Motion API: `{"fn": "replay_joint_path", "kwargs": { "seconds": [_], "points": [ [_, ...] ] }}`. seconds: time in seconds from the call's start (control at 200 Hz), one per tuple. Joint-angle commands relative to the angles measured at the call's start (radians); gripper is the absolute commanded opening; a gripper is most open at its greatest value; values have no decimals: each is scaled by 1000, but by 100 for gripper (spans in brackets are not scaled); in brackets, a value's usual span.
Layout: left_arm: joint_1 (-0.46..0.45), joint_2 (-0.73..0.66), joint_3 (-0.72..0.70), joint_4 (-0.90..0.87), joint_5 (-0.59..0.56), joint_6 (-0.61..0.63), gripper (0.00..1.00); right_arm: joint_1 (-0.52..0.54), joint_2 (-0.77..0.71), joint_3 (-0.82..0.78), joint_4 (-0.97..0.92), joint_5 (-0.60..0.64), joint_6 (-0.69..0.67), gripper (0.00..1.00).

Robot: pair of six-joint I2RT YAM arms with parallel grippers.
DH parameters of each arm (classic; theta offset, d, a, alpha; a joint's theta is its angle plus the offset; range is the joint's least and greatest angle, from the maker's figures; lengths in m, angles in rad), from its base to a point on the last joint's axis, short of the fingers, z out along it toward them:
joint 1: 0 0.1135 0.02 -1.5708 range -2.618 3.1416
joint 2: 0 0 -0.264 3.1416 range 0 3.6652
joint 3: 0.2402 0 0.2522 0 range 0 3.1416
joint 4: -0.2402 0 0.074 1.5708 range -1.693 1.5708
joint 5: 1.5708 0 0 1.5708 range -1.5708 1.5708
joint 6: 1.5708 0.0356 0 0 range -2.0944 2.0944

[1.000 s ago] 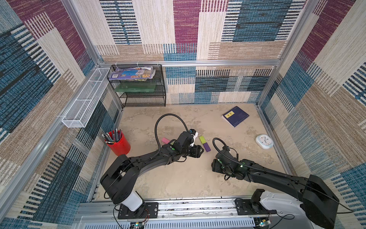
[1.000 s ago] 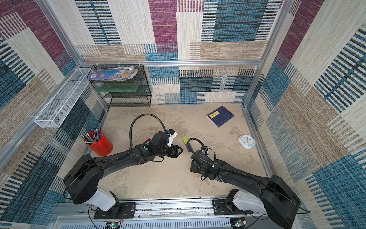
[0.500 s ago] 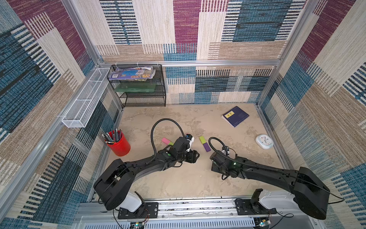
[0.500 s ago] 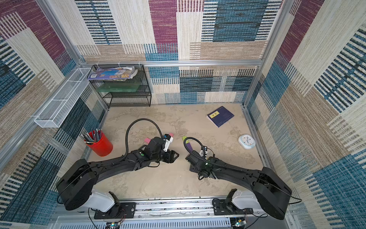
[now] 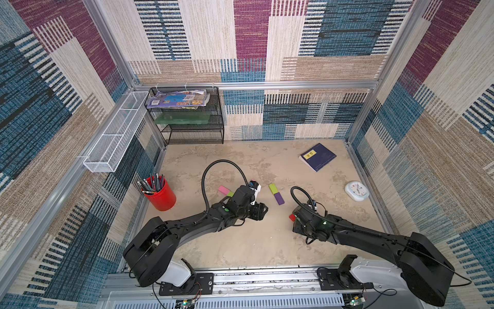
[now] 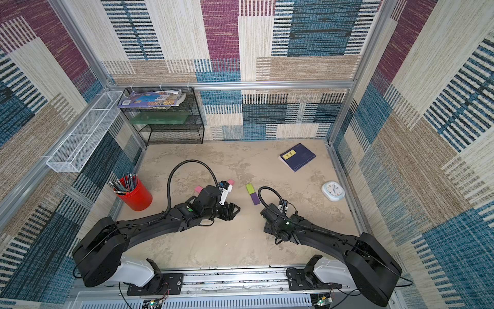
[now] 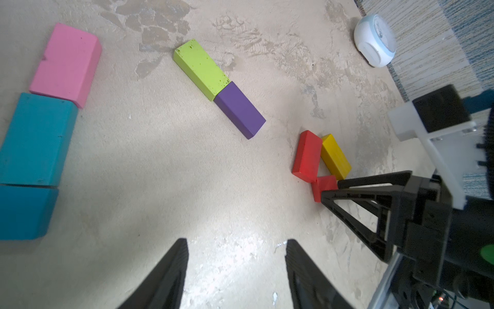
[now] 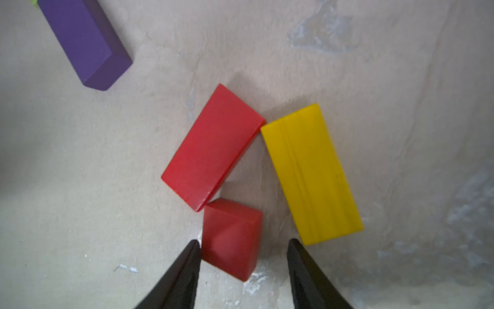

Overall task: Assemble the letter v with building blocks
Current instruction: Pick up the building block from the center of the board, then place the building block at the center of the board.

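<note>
The right pincer [image 8: 243, 242] is down low on the tabletop [image 8: 80, 187], jaws apart and straddling the small red block [image 8: 232, 227]. One fingertip is right at the block's edge and the other has daylight beside it, so nothing is clamped yet. It's a sensible line-up, taking the block across its narrow width.

That little block sits corner to corner with the long red block [image 8: 212, 147]. The long red block touches the yellow block [image 8: 311, 174] at one corner, and the two splay apart like a tent with the small one in the mouth. Tight quarters: closing here could nudge the long red block.

Now read a top view as a dial, twelve at the back wall. At eleven o'clock from this pincer lie the lime green block [image 5: 272, 188] and the purple block [image 5: 278, 198], butted end to end in one slanted line. That reads as one arm of the letter v, already laid.

At nine o'clock the left pincer [image 7: 237, 240] hangs over bare tabletop, jaws apart and empty, out of the way, I'd say. At ten o'clock of it is a pink block [image 7: 65, 64]. The left wrist view shows another pink block heading a row with two teal blocks [image 7: 37, 139], end to end, probably the other arm. The arms do not meet. My guess is the small red block is wanted for the point.
</note>
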Motion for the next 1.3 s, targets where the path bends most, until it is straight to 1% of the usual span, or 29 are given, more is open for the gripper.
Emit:
{"fn": "replay_joint_path", "kwargs": {
  "seconds": [0.0, 0.255, 0.456, 0.516, 0.736, 0.901, 1.137, 1.297],
  "points": [
    [0, 16, 5, 18, -16, 17, 61, -8, 11, 3, 36, -25, -57, 55],
    [-1, 39, 3, 15, -19, -5, 61, -14, 52, 6, 48, -42, -90, 54],
    [-1, 47, 16, -10, -24, 1, 61, -9, 76, 6, 37, -47, -91, 43],
    [-1, 45, 17, -10, -19, 0, 61, -7, 73, 11, 29, -47, -91, 42],
    [0, 65, 29, 11, 11, -11, 61, -7, 36, 35, -27, -31, -100, 31],
    [-1, 68, 36, 28, 18, -21, 61, -17, -19, 48, -50, -27, -120, 30],
    [-1, 68, 55, 28, 13, -21, 61, -70, -37, 127, -59, -24, -228, 29],
    [1, 87, 58, 39, 22, -29, 61, -111, 44, 204, -20, -41, -354, 28]
  ]
}}
